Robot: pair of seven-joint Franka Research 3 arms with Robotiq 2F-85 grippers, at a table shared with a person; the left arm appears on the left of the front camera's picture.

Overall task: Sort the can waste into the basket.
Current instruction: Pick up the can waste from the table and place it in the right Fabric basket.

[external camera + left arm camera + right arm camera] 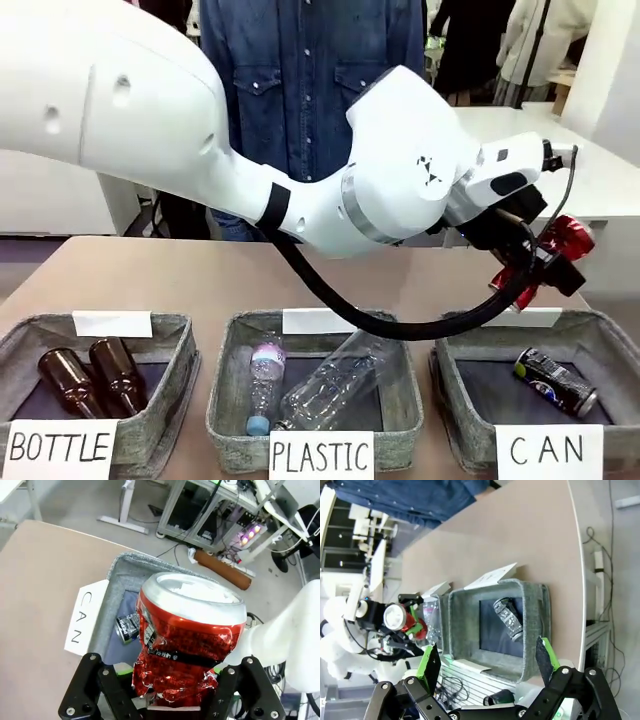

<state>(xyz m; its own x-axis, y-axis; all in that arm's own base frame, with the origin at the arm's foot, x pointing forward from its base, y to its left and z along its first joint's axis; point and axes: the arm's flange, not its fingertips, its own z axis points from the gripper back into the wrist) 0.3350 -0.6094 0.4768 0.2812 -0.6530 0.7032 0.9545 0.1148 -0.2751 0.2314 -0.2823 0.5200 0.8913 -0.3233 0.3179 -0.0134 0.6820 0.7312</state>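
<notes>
My left gripper (pixel 545 268) is shut on the red dented can (pixel 570 238) and holds it in the air over the far rim of the grey CAN basket (pixel 610 330). In the left wrist view the red can (pixel 187 640) sits between the black fingers (pixel 85 690), above the basket (pixel 125 567) with its "CAN" sign (pixel 84 617). The dark can (pixel 555 380) lies on its side on the basket floor. My right gripper (pixel 487 660) hangs open and empty off to the side of the same basket (pixel 545 625), looking down on the dark can (pixel 509 619) and the red can (pixel 400 617).
The PLASTIC basket (pixel 228 400) holds clear bottles; the BOTTLE basket (pixel 180 380) holds two brown bottles. The left arm's black cable (pixel 400 325) loops low over the PLASTIC basket. A person in a denim shirt (pixel 310 80) stands at the far side.
</notes>
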